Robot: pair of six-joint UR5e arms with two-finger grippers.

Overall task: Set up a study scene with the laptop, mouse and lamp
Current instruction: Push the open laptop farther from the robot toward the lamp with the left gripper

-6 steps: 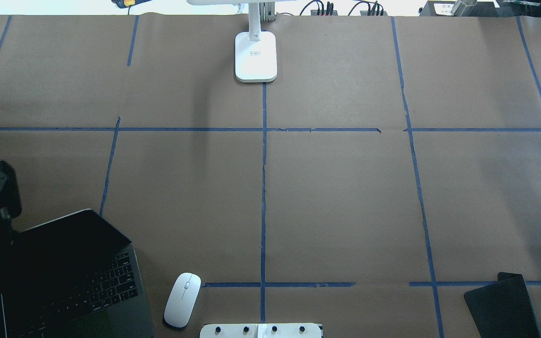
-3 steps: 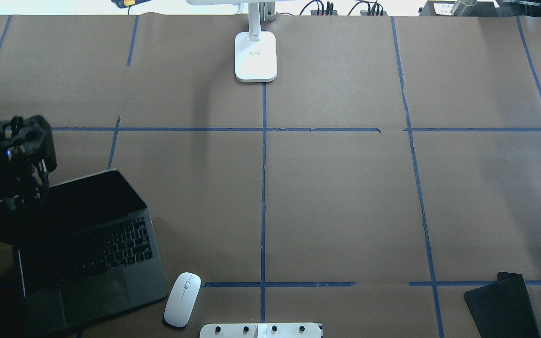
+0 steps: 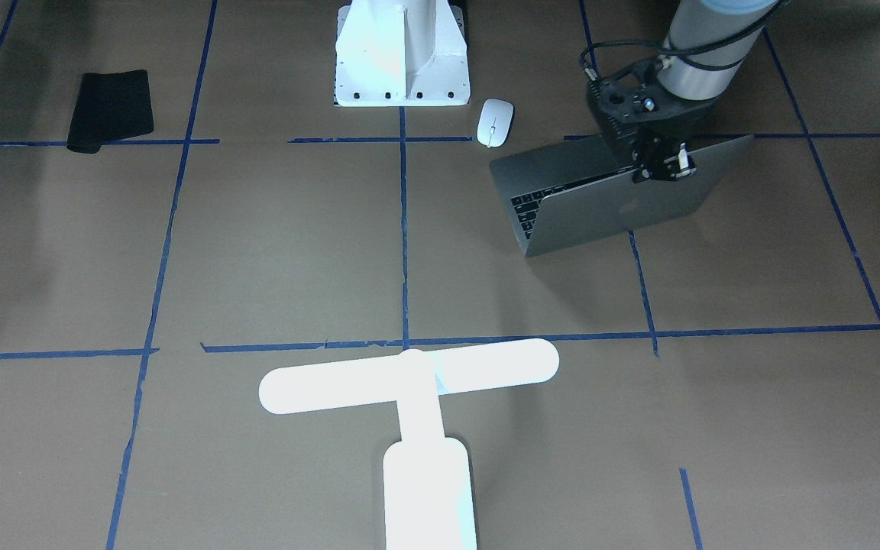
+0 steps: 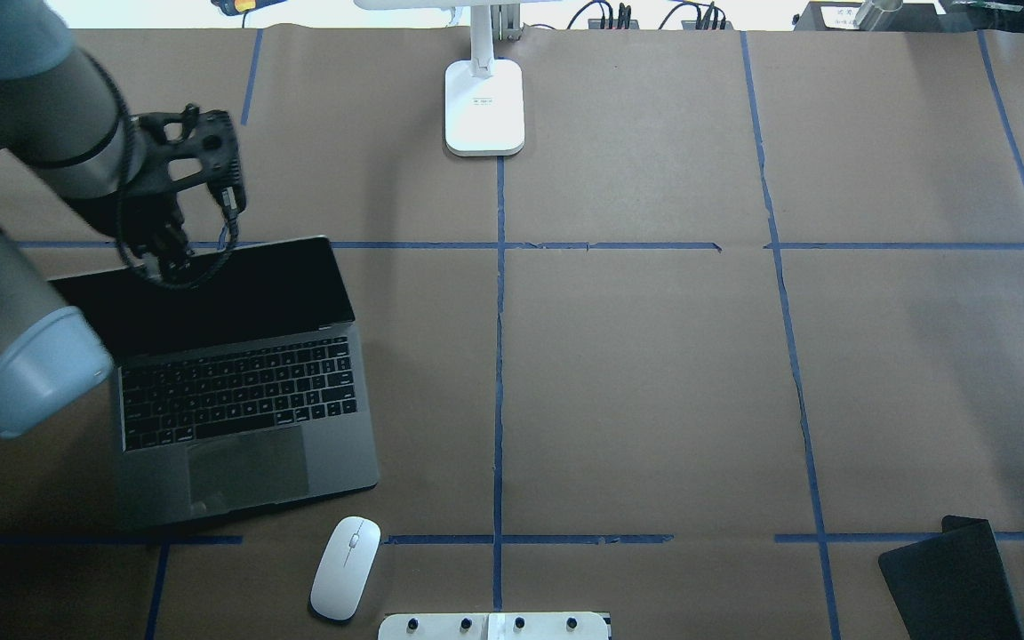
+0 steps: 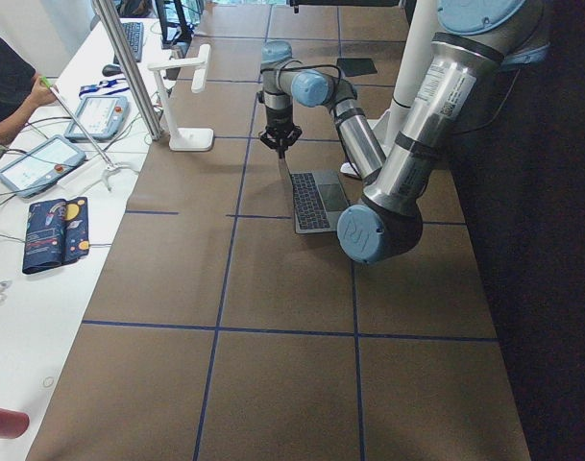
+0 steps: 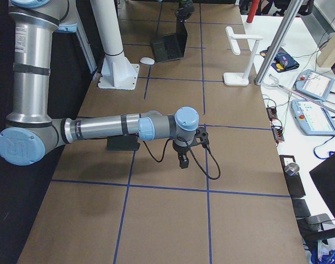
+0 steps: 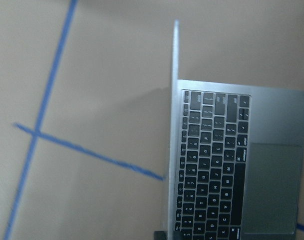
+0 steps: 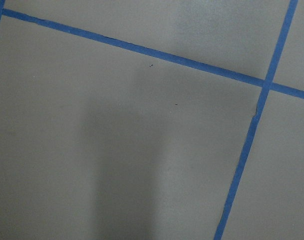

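Overhead exterior, logged near to far, with bearings taken from the white pedestal (image 4: pixel 494 626) at the near edge of the brown-papered table (image 4: pixel 654 382).

- Mouse (image 4: pixel 345 567): at 9 o'clock, just beside the pedestal but apart from it. It lies flat, with its long axis pointing roughly to 12–1 o'clock.
- Black mat (image 4: pixel 952 582): at 3 o'clock, well apart, cut off by the frame edge.
- Laptop (image 4: pixel 245 400): at 10 o'clock, open, base lying on the paper, keyboard and trackpad towards me, screen dark. Its near right corner is near the mouse without touching it.
- My left gripper (image 3: pixel 661 168): clamped on the top edge of the laptop lid, near the edge's middle. The left wrist view shows the lid edge-on as a thin line, with the keys beside it. The front-facing view shows the apple logo on the lid's back, just under the grasp.
- Lamp (image 4: pixel 484 107): at 12 o'clock, well apart, base on the centre tape line near the far edge, bar glowing.
- My right gripper (image 6: pixel 182 159): appears clearly only in the exterior right view, hanging tip-down over bare paper. I cannot tell whether it is released or clenched.
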